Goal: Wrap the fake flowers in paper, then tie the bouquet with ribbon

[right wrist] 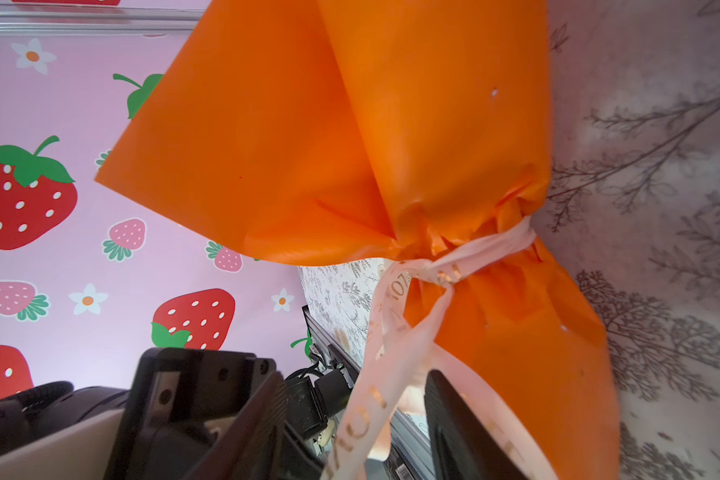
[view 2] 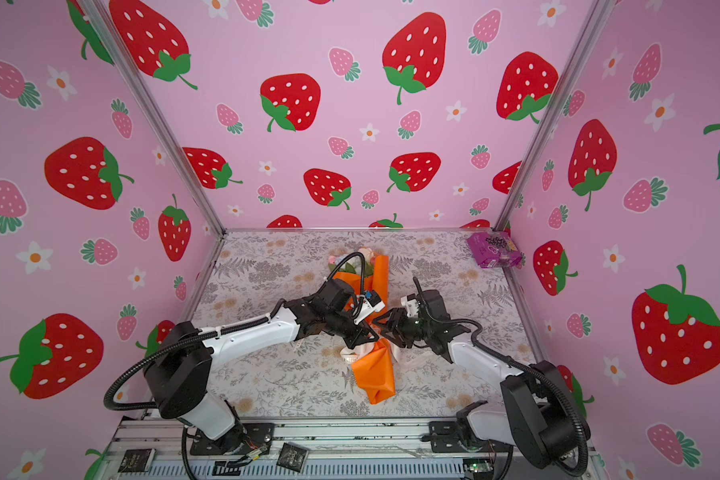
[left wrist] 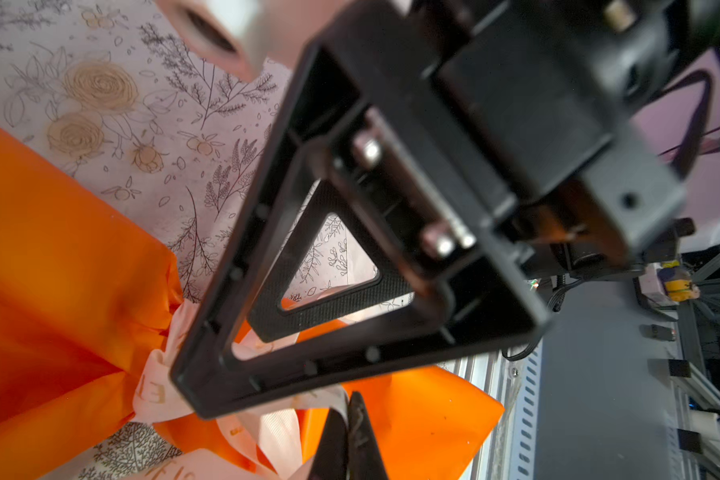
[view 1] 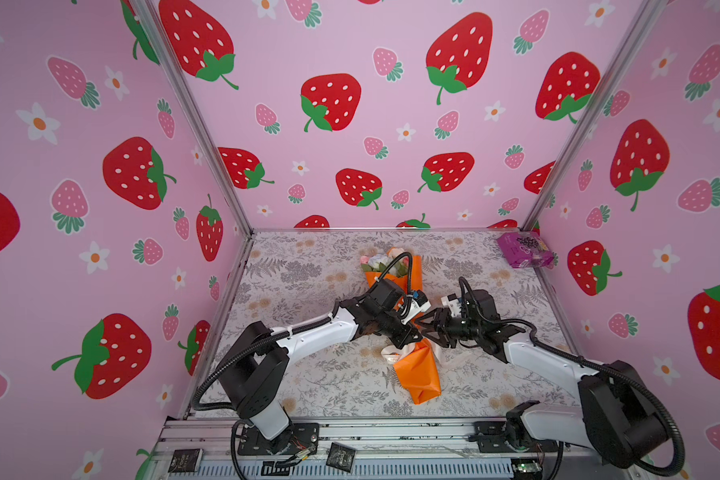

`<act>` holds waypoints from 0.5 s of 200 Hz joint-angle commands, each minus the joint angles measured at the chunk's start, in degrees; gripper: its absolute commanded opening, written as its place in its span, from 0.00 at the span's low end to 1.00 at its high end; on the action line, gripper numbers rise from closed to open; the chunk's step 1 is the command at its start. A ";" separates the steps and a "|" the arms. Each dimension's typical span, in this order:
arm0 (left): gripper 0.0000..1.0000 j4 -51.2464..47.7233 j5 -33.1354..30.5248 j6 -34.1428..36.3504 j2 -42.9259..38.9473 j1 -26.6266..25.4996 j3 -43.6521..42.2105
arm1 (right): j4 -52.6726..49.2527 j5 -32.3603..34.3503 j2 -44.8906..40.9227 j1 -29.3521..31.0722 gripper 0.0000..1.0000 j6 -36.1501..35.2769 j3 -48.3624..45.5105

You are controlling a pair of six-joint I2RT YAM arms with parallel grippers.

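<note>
Table [view 1: 308, 374] carries one bouquet [view 1: 418, 374] at centre, heads to twelve o'clock, and one purple packet [view 1: 523, 249] at two. One ribbon [right wrist: 495, 244] cinches the orange wrap [right wrist: 350, 145], so I judge we're tightening the knot. Left jaws shut, ribbon-hold unclear; right jaws apart around its loose tails, and must pinch one next.

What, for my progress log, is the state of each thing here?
bouquet: lying on the table, orange paper cinched at its neck.
ribbon: wound round that neck, crossed once, no bow.
left hand: shut, beside the ribbon.
right hand: open around a ribbon end.
purple packet: lying in the far right corner.
</note>
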 commanded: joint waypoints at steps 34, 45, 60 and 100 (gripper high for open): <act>0.03 -3.31 -3.27 4.13 0.82 -0.17 1.89 | -1.12 -1.12 -0.51 0.52 0.57 0.28 1.29; 0.03 -3.57 -3.47 4.56 0.85 -0.26 2.02 | -1.23 -1.18 -0.51 0.56 0.57 0.17 1.74; 0.03 -3.46 -3.39 5.23 1.11 -0.38 2.16 | -0.82 -2.49 0.46 0.57 0.57 0.24 2.07; 0.04 -3.96 -4.08 5.95 1.80 -0.55 3.59 | 1.56 -4.23 1.92 0.96 0.55 1.30 1.37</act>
